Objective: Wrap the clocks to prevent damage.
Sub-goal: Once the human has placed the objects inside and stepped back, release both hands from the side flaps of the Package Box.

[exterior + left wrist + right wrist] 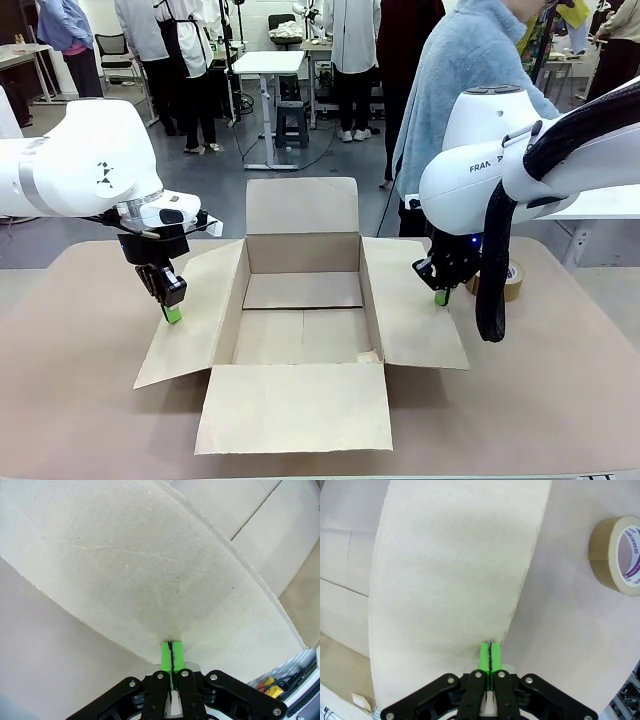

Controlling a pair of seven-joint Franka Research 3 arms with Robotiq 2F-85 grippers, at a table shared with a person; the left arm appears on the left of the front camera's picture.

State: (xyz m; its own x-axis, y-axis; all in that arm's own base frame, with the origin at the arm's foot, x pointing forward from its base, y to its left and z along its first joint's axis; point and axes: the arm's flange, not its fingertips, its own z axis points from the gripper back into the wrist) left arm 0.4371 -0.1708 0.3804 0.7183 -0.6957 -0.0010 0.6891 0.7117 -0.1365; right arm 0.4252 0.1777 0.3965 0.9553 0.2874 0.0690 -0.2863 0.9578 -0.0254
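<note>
Left gripper (pixel 173 314), jaws pressed together, tip at the box's (pixel 302 252) left flap (pixel 190 325); right gripper (pixel 441 296) likewise at the right flap (pixel 415 320). Clocks' whereabouts cannot be told. Presumably fragile: hold by padded edges.

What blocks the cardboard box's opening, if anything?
Nothing visible does. The cardboard box lies open, flaps spread; the left gripper and right gripper, both shut, sit at its side flaps, the tape roll outside it.

Front camera faces 12 o'clock across table (pixel 70 400). Wrist cameras sit close above the box (pixel 303 335) flaps (pixel 150 570), at 9 and 3 o'clock. Front view shares both.
</note>
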